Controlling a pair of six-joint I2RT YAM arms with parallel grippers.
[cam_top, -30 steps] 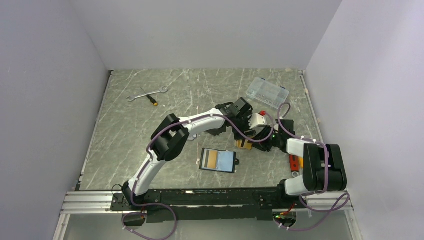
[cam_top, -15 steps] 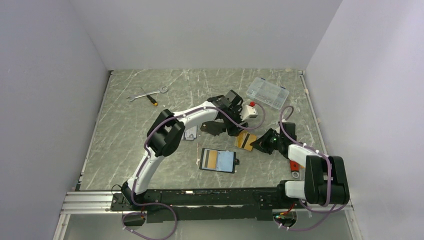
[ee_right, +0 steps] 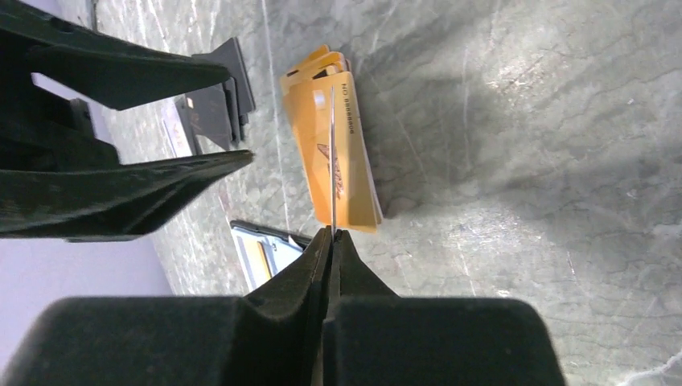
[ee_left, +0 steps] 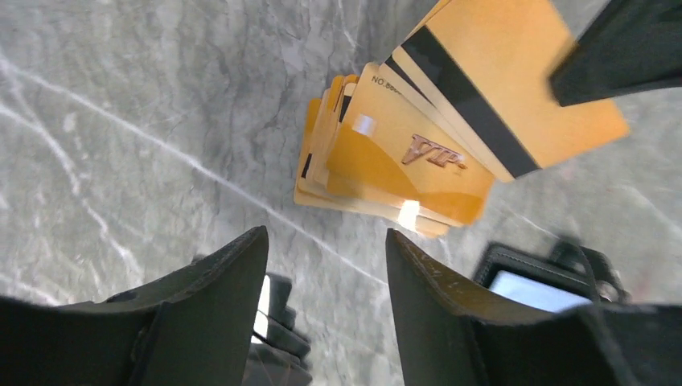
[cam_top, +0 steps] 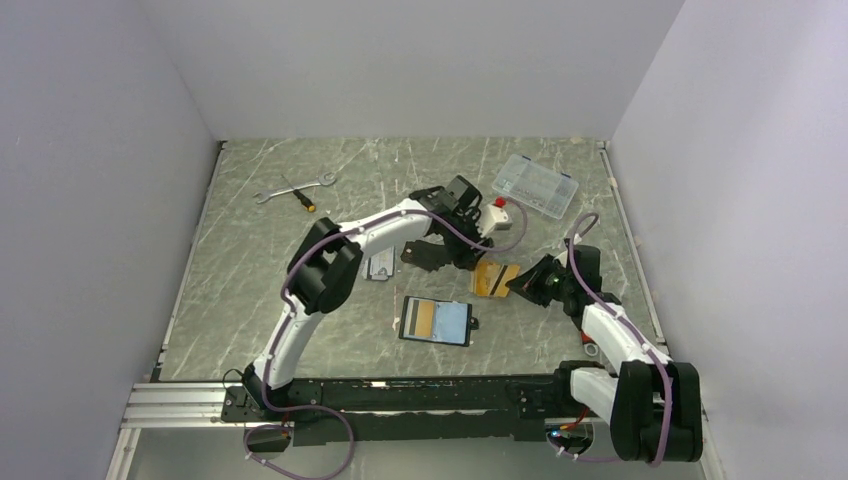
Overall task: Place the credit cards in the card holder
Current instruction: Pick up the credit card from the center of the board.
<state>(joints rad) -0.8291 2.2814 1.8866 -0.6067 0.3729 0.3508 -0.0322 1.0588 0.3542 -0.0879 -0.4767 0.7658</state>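
Credit cards (cam_top: 495,278) lie in a fanned orange pile on the grey tabletop (cam_top: 250,280) in the overhead view, near the open card holder (cam_top: 437,321) and farther from the arm bases. The right tool (cam_top: 524,283) sits at the pile's right edge, the left tool (cam_top: 462,250) just left of it, and a clear box (cam_top: 535,185) lies well behind. From the left wrist, the left tool (ee_left: 326,241) is spread with nothing between its fingers, just short of the credit cards (ee_left: 386,169). A striped card (ee_left: 515,104) is raised over them, and the card holder (ee_left: 531,289) is at lower right. From the right wrist, the right tool (ee_right: 330,235) is pressed together, pinching the striped card edge-on over the credit cards (ee_right: 354,185), with the card holder (ee_right: 261,245) to the left.
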